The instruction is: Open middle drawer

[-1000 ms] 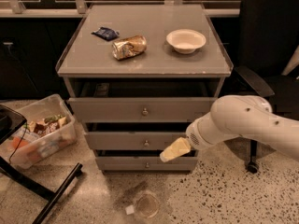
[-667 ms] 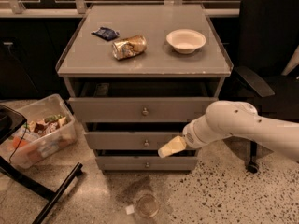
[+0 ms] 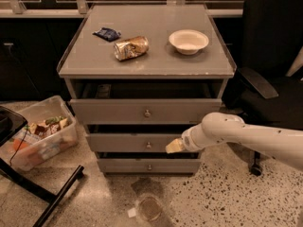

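Observation:
The grey cabinet (image 3: 147,70) has three drawers. The middle drawer (image 3: 123,143) shows a flat grey front with a small round metal knob (image 3: 148,145), and a dark gap lies above its front. My white arm reaches in from the right. Its cream-tipped gripper (image 3: 173,146) is level with the middle drawer front, just right of the knob and apart from it.
On the cabinet top lie a crushed can (image 3: 131,48), a white bowl (image 3: 188,41) and a dark blue packet (image 3: 107,33). A clear bin of snacks (image 3: 40,134) stands on the floor at left. A black chair (image 3: 272,65) stands at right. Litter (image 3: 149,207) lies on the floor in front.
My arm has moved down, bringing the gripper closer to the middle drawer's knob. The drawers look unchanged.

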Robot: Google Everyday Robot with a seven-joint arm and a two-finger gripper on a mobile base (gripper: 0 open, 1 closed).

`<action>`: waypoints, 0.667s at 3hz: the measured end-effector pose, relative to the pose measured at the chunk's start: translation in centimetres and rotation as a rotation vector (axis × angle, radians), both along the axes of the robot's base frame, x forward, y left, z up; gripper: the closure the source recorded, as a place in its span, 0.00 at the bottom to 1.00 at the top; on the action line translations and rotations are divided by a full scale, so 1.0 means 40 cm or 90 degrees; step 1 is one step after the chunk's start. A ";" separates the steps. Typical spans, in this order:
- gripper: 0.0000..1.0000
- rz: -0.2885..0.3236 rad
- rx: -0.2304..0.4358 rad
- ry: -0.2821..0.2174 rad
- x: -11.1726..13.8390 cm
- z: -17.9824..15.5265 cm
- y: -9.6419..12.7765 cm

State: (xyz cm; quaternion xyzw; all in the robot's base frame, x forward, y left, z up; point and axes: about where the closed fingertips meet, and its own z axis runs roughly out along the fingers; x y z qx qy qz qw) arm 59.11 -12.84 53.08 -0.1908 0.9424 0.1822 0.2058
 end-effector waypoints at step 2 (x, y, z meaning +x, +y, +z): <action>0.89 -0.083 0.081 -0.100 0.077 -0.074 0.013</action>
